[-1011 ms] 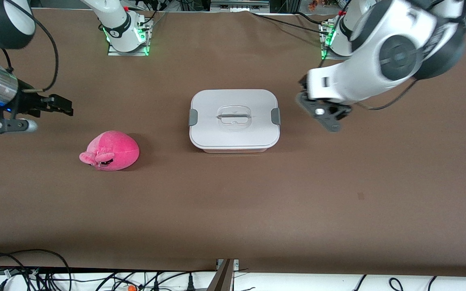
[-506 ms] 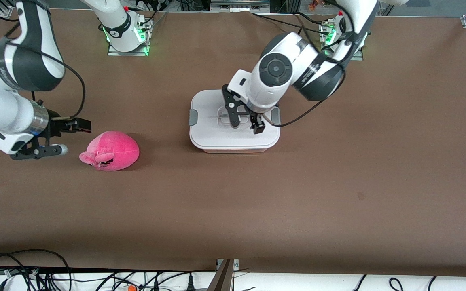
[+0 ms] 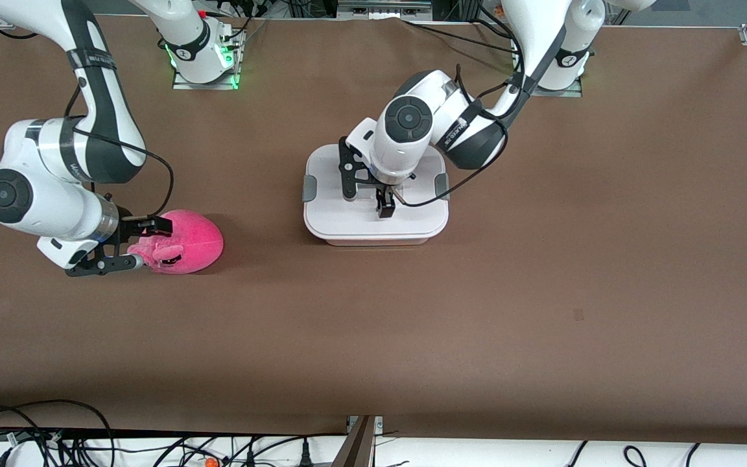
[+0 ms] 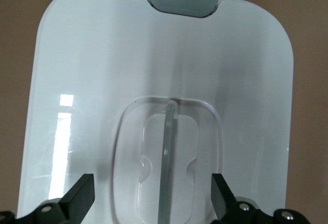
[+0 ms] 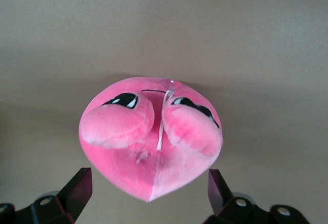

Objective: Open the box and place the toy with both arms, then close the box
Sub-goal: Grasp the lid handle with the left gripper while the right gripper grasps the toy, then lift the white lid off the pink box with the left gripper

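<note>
The rounded rectangular box (image 3: 375, 224), a pale tub under a white lid (image 4: 92, 80) with grey side clips, sits closed near the middle of the brown-covered bench (image 3: 542, 292). The left gripper (image 3: 367, 198) hangs just over the lid's clear recessed centre handle (image 4: 168, 157); in the left wrist view its fingers (image 4: 81, 196) are spread wide, one on each side of the handle's thin bar, and grip nothing.

The round hot-pink plush toy (image 3: 182, 241) with paler pink ears lies on the bench toward the right arm's end, well apart from the box and a little nearer to the front camera. The right gripper (image 3: 139, 245) is well above the toy's ear end, its fingers (image 5: 77, 190) spread wide, so it holds nothing yet.

This looks like the very start: both arms are lined up for their first grasps, with the lid still on and the toy still out. Next, the left gripper probably has to drop a little and pinch the handle bar squarely, then lift straight up; whether the side clips are latched cannot be told. The right gripper needs to squeeze the soft body firmly enough that it does not slip
</note>
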Robot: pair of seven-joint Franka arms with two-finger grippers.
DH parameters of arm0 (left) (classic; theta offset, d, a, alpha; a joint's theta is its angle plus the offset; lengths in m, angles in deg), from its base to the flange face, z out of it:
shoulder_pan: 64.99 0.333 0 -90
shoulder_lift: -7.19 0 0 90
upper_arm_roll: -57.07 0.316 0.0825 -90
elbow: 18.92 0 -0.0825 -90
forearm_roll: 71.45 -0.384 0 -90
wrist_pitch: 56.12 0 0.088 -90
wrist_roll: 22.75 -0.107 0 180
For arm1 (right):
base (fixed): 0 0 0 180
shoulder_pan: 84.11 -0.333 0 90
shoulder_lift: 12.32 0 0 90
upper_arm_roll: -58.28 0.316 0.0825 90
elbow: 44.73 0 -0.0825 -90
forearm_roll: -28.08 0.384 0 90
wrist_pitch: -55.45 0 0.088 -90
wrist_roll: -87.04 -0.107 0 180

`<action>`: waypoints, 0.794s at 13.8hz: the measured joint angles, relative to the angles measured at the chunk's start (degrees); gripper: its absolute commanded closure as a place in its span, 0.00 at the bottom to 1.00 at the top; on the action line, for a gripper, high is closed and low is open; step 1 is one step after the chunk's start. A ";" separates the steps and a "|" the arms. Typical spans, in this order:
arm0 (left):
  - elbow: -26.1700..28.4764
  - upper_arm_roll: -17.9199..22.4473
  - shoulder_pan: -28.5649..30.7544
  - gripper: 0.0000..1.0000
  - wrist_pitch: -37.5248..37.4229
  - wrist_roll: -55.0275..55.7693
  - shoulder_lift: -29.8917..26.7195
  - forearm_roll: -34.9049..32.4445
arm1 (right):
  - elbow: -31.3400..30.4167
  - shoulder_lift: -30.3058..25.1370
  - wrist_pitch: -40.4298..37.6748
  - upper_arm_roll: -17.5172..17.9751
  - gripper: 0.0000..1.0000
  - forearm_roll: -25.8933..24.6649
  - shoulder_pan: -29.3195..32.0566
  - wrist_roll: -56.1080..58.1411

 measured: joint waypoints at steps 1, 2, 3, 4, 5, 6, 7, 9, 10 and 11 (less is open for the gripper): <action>0.00 0.00 -0.09 0.80 -0.01 -0.14 -0.12 -0.04 | -1.25 0.12 1.76 0.01 0.01 0.00 -0.01 0.00; 0.04 0.00 -0.28 1.00 -0.06 -0.28 -0.13 -0.04 | -2.38 0.23 3.30 0.01 0.02 0.00 -0.01 0.01; 0.25 0.00 -0.51 1.00 -0.07 -0.31 -0.13 -0.04 | -3.23 0.33 4.47 0.01 0.06 0.00 -0.01 0.01; 0.48 0.00 -0.70 1.00 -0.07 -0.32 -0.12 -0.04 | -3.72 0.46 5.10 0.01 0.10 0.00 -0.02 0.02; 0.61 0.00 -0.81 1.00 -0.07 -0.32 -0.16 -0.04 | -4.00 0.57 5.64 0.01 0.15 0.00 -0.02 0.04; 0.62 0.00 -0.86 1.00 -0.12 -0.32 -0.31 -0.04 | -4.24 0.67 6.12 0.02 0.22 0.00 -0.02 0.06; 0.64 0.00 -0.88 1.00 -0.28 -0.34 -0.64 -0.05 | -4.44 0.81 6.48 0.02 0.30 0.00 -0.02 0.07; 0.65 0.02 -0.90 1.00 -0.80 -0.54 -1.55 -0.07 | -5.00 1.14 7.29 0.02 0.48 0.00 -0.02 0.12; 0.65 0.02 -0.92 1.00 -1.36 -0.66 -2.26 -0.08 | -5.25 1.23 7.74 0.02 0.58 0.00 -0.02 0.23; 0.58 0.02 -0.91 1.00 -2.21 -0.66 -3.33 -0.08 | -5.47 1.24 8.10 0.02 0.67 0.00 -0.02 0.50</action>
